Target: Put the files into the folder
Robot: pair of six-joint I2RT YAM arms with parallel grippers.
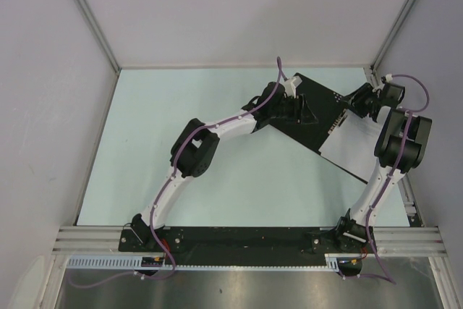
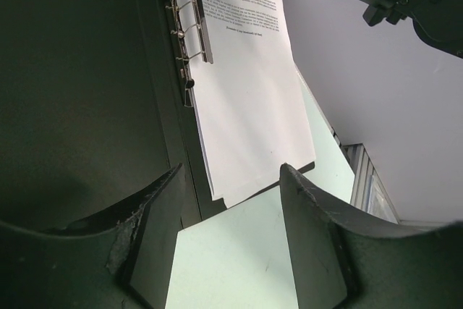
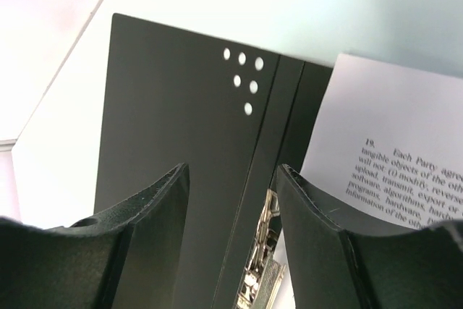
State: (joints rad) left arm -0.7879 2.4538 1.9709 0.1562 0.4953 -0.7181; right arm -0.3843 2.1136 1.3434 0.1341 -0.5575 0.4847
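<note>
Files (image 2: 249,99) on open folder (image 2: 87,92), just beyond parted left jaws

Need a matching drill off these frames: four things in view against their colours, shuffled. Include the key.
Things:
1. folder, inner face
2. printed sheet
3. ring clip
4. table

Colours:
A. pale green
B. silver metal
C. black with a few white dots
D. white with black text

Pairs: 1-C, 2-D, 3-B, 4-A
</note>
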